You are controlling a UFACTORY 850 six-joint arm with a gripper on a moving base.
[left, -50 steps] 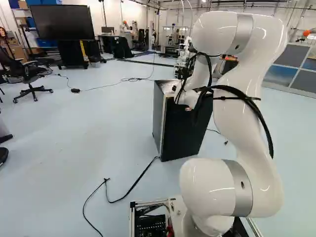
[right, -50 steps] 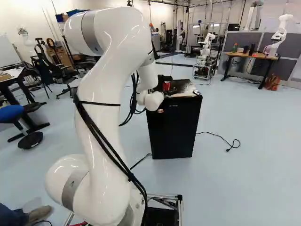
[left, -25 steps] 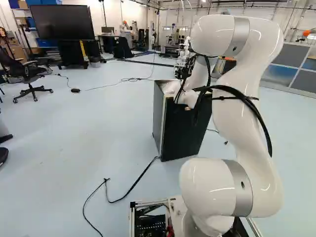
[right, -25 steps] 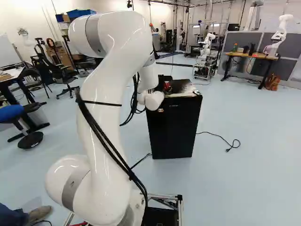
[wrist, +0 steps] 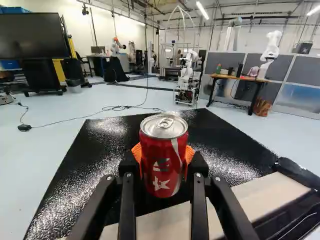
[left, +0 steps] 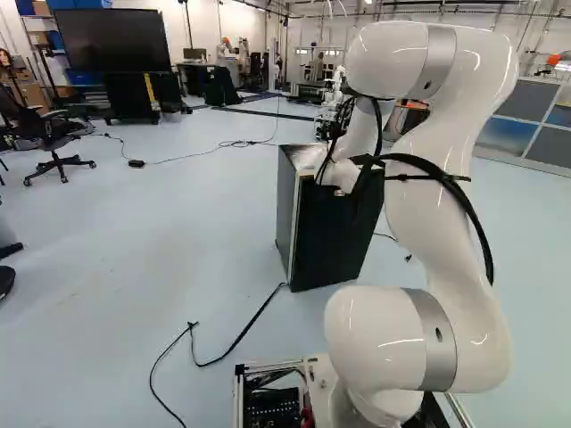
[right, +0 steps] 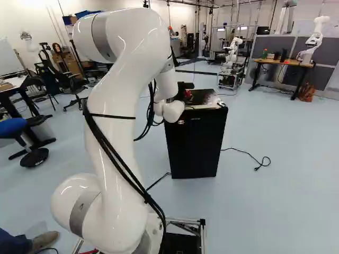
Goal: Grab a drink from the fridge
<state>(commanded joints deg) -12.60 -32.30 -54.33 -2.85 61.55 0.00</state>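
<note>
In the right base view the black gripper (right: 183,87) is over the top of the small black fridge (right: 195,145), partly hidden by the arm's white wrist, with a bit of red beside it. The wrist view shows the red drink can (wrist: 164,162) upright between the fingers of the gripper (wrist: 164,159), over the fridge's glossy black top (wrist: 100,145). Orange pads press on the can from two sides, so the gripper is shut on it. Whether the can's base touches the fridge top cannot be told.
A pale strip (wrist: 270,192) runs along the fridge top's near edge. Cables lie on the floor beside the fridge (left: 299,232). Farther off are another robot (right: 232,58), a desk (right: 280,62) and a large screen (left: 111,40).
My arm's upper joint dipped slightly by half a second ago and has since risen again. The base and the fridge have not moved.
</note>
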